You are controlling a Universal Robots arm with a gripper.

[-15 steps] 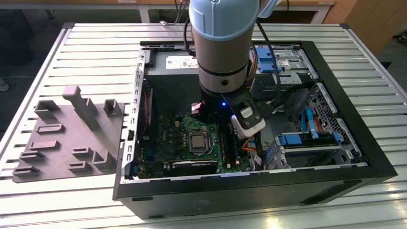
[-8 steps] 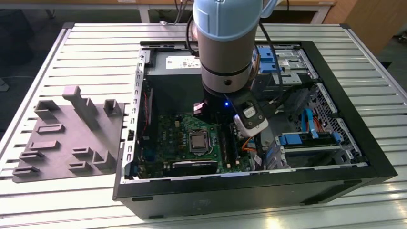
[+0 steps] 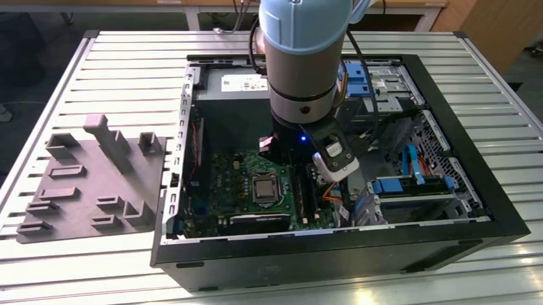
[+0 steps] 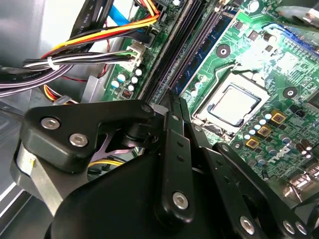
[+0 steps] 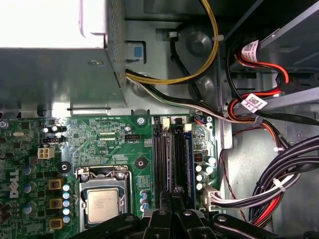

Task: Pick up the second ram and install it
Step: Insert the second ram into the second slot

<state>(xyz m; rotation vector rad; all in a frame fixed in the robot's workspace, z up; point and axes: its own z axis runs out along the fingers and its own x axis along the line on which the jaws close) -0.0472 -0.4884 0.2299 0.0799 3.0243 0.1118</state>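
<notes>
The tool [image 4: 175, 102] is hanging inside the computer case [image 3: 339, 254] with its fingers pressed together, gripping nothing. The second ram [image 5: 186, 154] is standing in a motherboard [image 5: 99, 144] slot, just beside the fingertips.

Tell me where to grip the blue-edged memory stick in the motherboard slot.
Pinch the memory stick across its flat faces at its exposed top edge, coming straight down onto the motherboard. It stands on edge in the board, other slots close beside, so likely only that edge is free.
</notes>
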